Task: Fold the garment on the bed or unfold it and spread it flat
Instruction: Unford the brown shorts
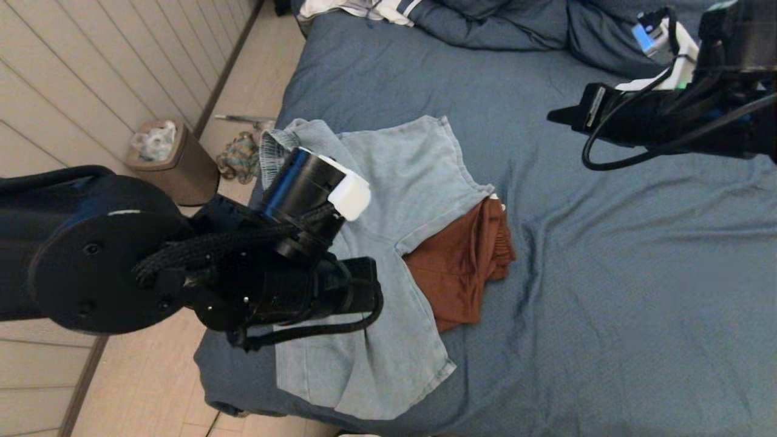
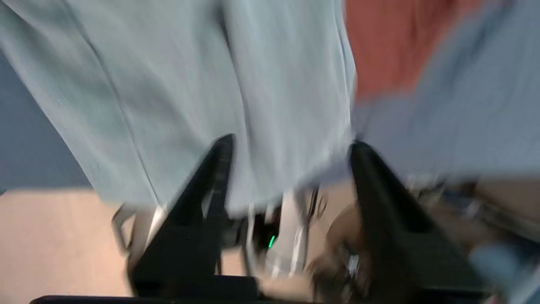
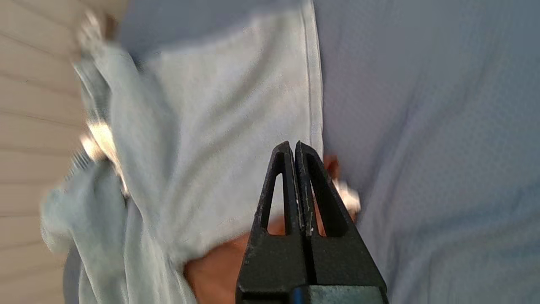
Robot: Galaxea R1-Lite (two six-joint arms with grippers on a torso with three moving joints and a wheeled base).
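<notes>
The bed (image 1: 607,291), covered in wrinkled slate-blue cloth, fills most of my head view from 12 o'clock round to 6 o'clock, with the bunched duvet (image 1: 504,24) heaped along its far edge at 12 o'clock. Pale floor (image 1: 139,388) runs down the 9 o'clock side of it.

On the bed, left of centre, lies a light blue garment (image 1: 400,182), spread out with two legs like shorts, one leg reaching toward 6 o'clock at the bed's near edge. Its cloth overlaps a rust-brown garment (image 1: 467,261), which pokes out from under it on the 3 o'clock side.

My left arm (image 1: 121,255) comes in from 9 o'clock and hangs over the light blue garment. My left end effector (image 2: 291,143) has its fingers (image 2: 219,169) spread apart, with the pale cloth lying just beyond and between them; through the blur I cannot tell whether they touch it.

My right arm (image 1: 668,115) sits at 2 o'clock, raised above bare bed cover and well apart from both garments. My right end effector (image 3: 294,145) has its fingers pressed together and pinches nothing.

On the floor at 10 o'clock stands a small brown bin (image 1: 176,161), and just beside it, against the bed's edge, a crumpled, patterned bundle.
</notes>
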